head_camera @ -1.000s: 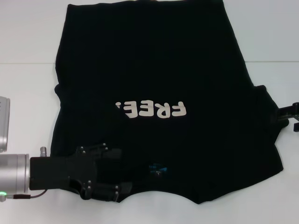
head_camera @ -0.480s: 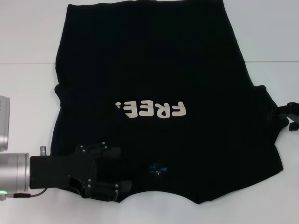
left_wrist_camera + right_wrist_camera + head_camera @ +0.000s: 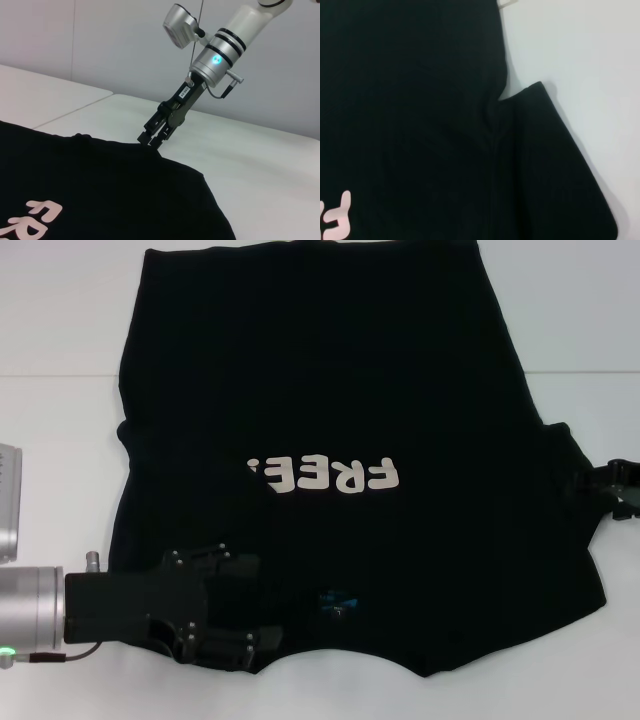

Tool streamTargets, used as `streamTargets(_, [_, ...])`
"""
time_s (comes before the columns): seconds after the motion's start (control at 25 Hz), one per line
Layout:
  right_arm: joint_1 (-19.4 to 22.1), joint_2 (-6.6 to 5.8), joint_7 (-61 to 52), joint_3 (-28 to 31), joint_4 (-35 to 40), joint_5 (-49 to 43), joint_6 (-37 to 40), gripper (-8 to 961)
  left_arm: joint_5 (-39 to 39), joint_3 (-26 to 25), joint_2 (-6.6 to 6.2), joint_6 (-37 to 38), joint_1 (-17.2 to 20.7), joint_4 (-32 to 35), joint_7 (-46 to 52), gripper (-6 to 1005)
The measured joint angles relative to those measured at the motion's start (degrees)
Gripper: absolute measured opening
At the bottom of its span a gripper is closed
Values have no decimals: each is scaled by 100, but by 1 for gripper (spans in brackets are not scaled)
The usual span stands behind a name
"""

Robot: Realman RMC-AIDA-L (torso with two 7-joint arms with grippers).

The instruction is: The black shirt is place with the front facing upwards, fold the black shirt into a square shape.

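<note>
Left gripper hovers over the shirt shoulder, right gripper at the sleeve edge — grips unclear — both should pinch one layer cleanly.

right gripper touching black shirt

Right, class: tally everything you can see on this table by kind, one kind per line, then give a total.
Black shirt: 1
Robot grippers: 2, the left gripper at the shirt's near shoulder and the right gripper at the sleeve edge
Total: 3
</note>
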State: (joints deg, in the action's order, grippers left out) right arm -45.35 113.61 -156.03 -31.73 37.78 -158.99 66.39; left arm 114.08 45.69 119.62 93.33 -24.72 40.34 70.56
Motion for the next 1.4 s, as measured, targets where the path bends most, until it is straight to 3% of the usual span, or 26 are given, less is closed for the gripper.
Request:
streamTargets(0.32, [-87, -12, -10, -146, -249, -11, -135, 836, -2, -32, 0, -8, -9, 0, 2, 937])
streamTargets(0.76, [-123, 20, 41, -371, -233, -12, -191, 417, -38, -34, 0, -9, -15, 0, 21, 938])
streamTargets(0.96, [-123, 21, 44, -490, -227, -9, -218, 183, -44, -34, 0, -9, -15, 0, 27, 937])
streamTargets(1.4, [112, 40, 47, -462, 249, 91, -229, 37, -60, -52, 0, -8, -14, -24, 78, 937])
